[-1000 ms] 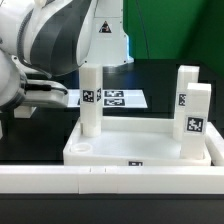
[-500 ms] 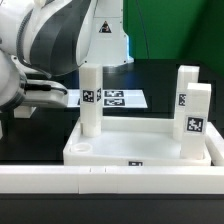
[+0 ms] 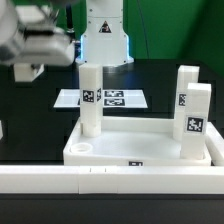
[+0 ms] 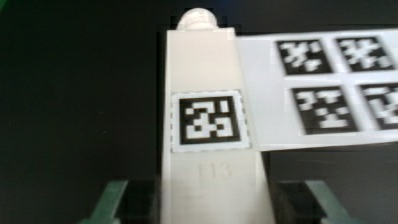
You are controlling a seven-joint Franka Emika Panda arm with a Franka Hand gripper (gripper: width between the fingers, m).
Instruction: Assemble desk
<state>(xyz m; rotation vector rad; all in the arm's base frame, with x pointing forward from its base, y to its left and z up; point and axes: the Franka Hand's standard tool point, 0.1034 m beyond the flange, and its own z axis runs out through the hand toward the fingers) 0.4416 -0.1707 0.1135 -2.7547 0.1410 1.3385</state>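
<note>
The white tray-like tabletop [image 3: 150,158] lies near the front of the exterior view. Three white legs with square markers stand upright in its corners: one at the back left [image 3: 91,100], two on the exterior view's right [image 3: 186,92] [image 3: 197,122]. Its front left corner socket [image 3: 83,150] is open. In the wrist view another white leg [image 4: 210,120] with a marker and a peg tip runs out from between the fingers of my gripper [image 4: 210,208], which is shut on it. My arm [image 3: 40,40] is raised at the exterior view's upper left; the held leg shows below my gripper there.
The marker board [image 3: 110,98] lies flat behind the tabletop and also shows beside the held leg in the wrist view, marker board [image 4: 338,80]. A long white rail [image 3: 110,185] runs along the front. The robot's base [image 3: 105,35] stands at the back.
My arm has risen from low at the exterior view's left to the upper left. The tabletop and its three standing legs have not moved.
</note>
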